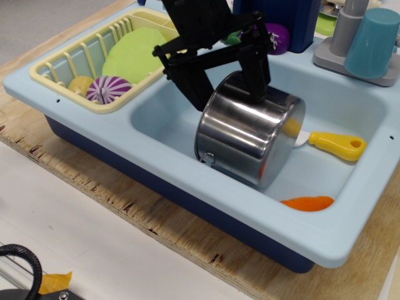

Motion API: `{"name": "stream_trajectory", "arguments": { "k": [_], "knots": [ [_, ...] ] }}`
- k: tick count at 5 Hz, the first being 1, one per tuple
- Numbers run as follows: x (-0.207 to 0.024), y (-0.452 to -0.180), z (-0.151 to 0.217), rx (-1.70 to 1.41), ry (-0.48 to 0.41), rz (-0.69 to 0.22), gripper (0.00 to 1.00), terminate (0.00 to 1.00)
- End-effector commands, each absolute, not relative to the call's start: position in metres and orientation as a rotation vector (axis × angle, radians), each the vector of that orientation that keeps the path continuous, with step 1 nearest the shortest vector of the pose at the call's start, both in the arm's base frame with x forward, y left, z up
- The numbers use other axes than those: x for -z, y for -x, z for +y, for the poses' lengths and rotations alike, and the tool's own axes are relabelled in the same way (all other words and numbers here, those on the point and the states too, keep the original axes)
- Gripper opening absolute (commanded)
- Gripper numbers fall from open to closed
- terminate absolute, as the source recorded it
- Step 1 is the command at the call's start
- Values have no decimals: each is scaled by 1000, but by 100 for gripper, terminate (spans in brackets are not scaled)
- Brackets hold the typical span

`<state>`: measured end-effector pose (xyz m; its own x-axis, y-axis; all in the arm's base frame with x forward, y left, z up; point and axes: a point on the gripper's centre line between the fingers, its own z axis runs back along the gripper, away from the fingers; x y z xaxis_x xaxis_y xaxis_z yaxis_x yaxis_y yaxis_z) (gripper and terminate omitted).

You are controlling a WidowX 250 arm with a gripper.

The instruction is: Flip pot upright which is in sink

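The shiny steel pot (247, 137) lies on its side in the light blue sink (161, 119), its flat bottom facing right and a wire loop handle at its lower left. My black gripper (229, 97) is open, lowered into the basin at the pot's upper back edge. One finger (195, 94) is just left of the pot and the other finger (257, 81) rests at its top, near the upper handle. The pot's opening faces away to the left and is hidden.
A yellow-handled utensil (337, 144) and an orange piece (307, 203) lie in the basin right of the pot. The yellow dish rack (62, 65) holds a green plate (132, 56) and a striped ball (107, 89). A purple object (277, 39), grey faucet (345, 28) and teal cup (374, 42) stand behind.
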<state>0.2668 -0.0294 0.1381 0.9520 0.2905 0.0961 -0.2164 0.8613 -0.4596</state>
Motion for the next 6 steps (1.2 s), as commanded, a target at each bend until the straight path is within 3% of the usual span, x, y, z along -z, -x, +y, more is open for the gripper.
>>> {"name": "stream_trajectory", "arguments": {
  "k": [1, 2, 4, 6],
  "knots": [
    [-142, -269, -55, -250, 535, -274, 100, 0],
    [-141, -267, -68, -270, 546, -269, 0, 0],
    [-141, -271, -72, -183, 484, -258, 0, 0],
    [-150, -279, -63, 23, 232, -263, 0, 0]
  ]
}}
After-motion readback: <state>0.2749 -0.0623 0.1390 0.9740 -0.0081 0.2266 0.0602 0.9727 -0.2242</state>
